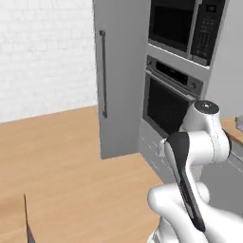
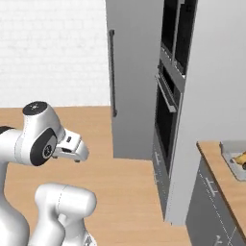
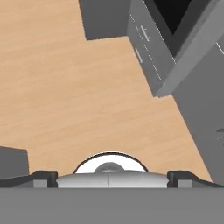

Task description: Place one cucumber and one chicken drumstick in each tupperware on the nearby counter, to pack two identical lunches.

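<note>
tupperware (image 2: pixel 230 150) sits at far right edge of right base view on the counter (image 2: pixel 218 178), a light-brown top over grey cabinet fronts; something orange-yellow, prob a chicken drumstick (image 2: pixel 240 158), lies inside it, cut off by frame edge. beside counter stands a tall grey unit w/ wall oven (image 1: pixel 168 102) and microwave (image 1: pixel 182 26) above, then a tall panel w/ long handle (image 1: pixel 103 73). gripper (image 3: pixel 112 177) points down at the wood floor (image 3: pixel 65 96), fingers (image 3: pixel 43 177) wide apart, holding nothing
</note>
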